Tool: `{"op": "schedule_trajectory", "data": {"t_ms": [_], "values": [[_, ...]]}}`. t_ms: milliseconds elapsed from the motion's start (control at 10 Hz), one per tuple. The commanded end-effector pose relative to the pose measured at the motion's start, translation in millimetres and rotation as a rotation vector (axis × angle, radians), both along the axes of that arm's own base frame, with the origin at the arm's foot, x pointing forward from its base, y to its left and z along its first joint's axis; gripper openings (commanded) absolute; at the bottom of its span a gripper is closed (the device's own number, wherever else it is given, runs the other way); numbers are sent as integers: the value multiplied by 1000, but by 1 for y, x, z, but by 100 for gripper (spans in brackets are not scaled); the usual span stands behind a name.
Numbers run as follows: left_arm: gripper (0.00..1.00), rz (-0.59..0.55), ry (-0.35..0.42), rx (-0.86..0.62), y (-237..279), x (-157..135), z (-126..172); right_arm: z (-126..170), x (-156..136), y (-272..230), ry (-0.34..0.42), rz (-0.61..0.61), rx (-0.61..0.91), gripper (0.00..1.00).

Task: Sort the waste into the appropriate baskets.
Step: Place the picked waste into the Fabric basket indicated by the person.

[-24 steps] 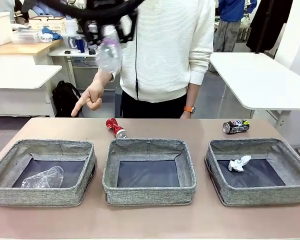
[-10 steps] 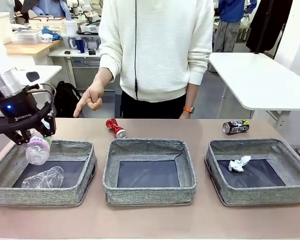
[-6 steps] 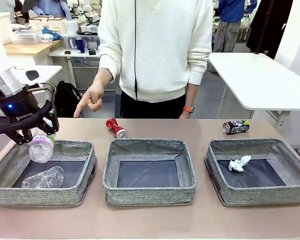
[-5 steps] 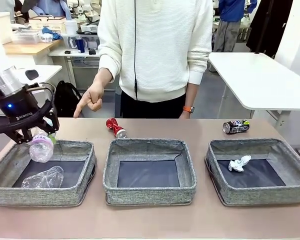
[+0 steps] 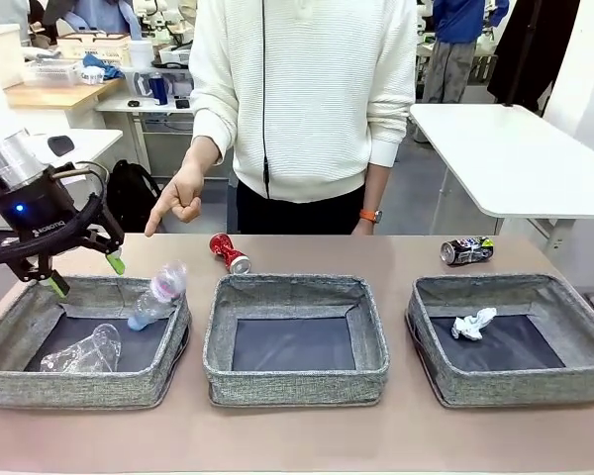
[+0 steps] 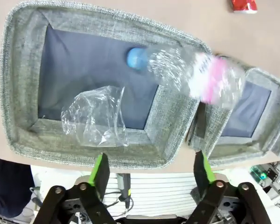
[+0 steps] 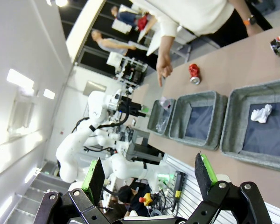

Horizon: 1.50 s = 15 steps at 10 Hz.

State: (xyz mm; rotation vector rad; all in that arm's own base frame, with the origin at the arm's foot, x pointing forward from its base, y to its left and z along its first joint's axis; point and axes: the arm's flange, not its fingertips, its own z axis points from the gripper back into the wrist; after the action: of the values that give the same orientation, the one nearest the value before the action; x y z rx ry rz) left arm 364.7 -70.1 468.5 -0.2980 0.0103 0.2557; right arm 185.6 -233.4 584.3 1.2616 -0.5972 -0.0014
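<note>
Overhead of the left basket (image 5: 89, 386): left tool (image 5: 86, 275) stands with jaws spread wide, green pads apart, nothing between them. Small clear bottle with pink label (image 5: 158, 294) is just below and to the right of it, free of the pads, tilted with its blue cap end down toward the basket floor and its body over the right-hand wall. It is blurred; cannot tell whether it touches the wall. Crushed clear plastic bottle (image 5: 79, 349) lies on the same basket's floor, near the front left.

Middle basket (image 5: 297, 381): dark floor.
Right basket (image 5: 515, 388): crumpled white paper (image 5: 472, 323) on the floor.

Crushed red can (image 5: 230, 253) on the surface (image 5: 297, 435), just behind the middle basket. Crushed black can (image 5: 466, 250) behind the right basket.

Person's hand (image 5: 178, 198) points down, above the far edge.

Right tool (image 7: 149, 172) is raised well clear, jaws wide, holding nothing.
</note>
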Motion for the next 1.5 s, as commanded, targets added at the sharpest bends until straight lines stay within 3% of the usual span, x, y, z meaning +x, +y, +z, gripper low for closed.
{"op": "schedule_trajectory", "data": {"t_ms": [0, 200, 400, 600, 700, 1100, 1300, 1400], "values": [[100, 11, -15, -36, 0, -1, -1, 0, -1, 2, -14, 2, 8, 100], [100, -1, 5, -86, 2, -2, 4, 0, -1, 2, -14, 2, 8, 100], [100, -71, 38, -273, 6, -5, 19, 0, -1, 2, -14, 2, 8, 100], [100, -240, 49, -927, 29, -9, 37, 0, -1, 2, -14, 2, 8, 100], [100, -248, 27, -1108, 42, -10, 39, 0, -1, 2, -14, 2, 8, 100], [100, -181, -106, -1315, 56, -3, 40, 0, -1, 2, -14, 2, 8, 100], [100, -113, -140, -1333, 67, -13, 51, 0, -1, 2, -14, 2, 8, 100], [100, -68, -103, -1261, 76, -20, 61, 0, -1, 2, -14, 2, 8, 100]]}}
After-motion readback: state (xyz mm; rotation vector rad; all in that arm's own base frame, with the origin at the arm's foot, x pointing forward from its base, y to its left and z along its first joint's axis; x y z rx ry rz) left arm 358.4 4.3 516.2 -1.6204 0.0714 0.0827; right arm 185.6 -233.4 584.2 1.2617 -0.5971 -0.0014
